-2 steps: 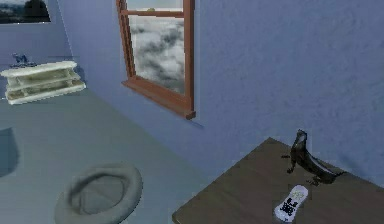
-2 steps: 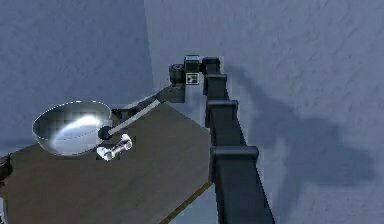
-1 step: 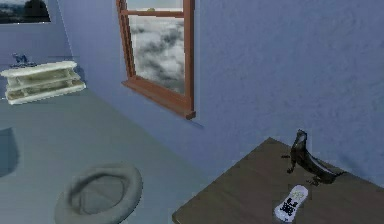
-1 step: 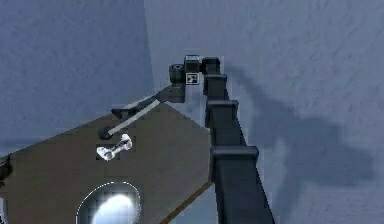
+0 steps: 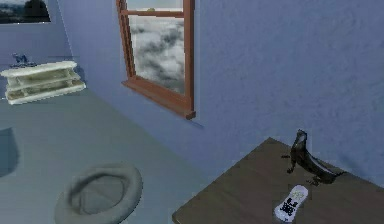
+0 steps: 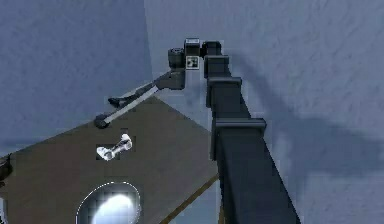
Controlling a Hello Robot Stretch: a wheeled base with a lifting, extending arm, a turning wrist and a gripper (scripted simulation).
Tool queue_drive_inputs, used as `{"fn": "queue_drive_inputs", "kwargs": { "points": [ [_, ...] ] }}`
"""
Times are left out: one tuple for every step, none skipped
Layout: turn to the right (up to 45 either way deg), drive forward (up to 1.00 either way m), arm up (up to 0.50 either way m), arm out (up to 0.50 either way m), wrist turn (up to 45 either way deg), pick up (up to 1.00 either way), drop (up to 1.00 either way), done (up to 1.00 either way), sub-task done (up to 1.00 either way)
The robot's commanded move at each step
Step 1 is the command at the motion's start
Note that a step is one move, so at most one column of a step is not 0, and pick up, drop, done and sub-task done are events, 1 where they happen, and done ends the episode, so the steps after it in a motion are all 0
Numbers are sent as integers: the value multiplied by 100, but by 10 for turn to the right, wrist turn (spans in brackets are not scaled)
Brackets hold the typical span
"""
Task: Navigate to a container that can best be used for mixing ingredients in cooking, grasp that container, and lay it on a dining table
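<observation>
Gleaming on the desk (image 6: 50, 168), a silver bowl (image 6: 110, 206) shows a bare inside; small white object (image 6: 115, 150) near it; claw's (image 6: 106, 112) hold cannot be told.

Forward view: one window (image 5: 158, 50), one framed picture (image 5: 25, 10) on the wall, one low white shelf unit (image 5: 40, 80), and one round grey cushion (image 5: 98, 193) on the floor. One desk (image 5: 240, 195) carries one dark figurine (image 5: 310, 160) and one small white object (image 5: 291, 203). Arm side view: one metal bowl (image 6: 112, 205) and one small white object on the desk.
</observation>
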Motion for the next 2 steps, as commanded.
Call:
{"fn": "queue_drive_inputs", "kwargs": {
  "points": [
    [0,0,0,-8,0,0,0,0,0],
    [0,0,0,0,0,0,0,100,0]
  ]
}}
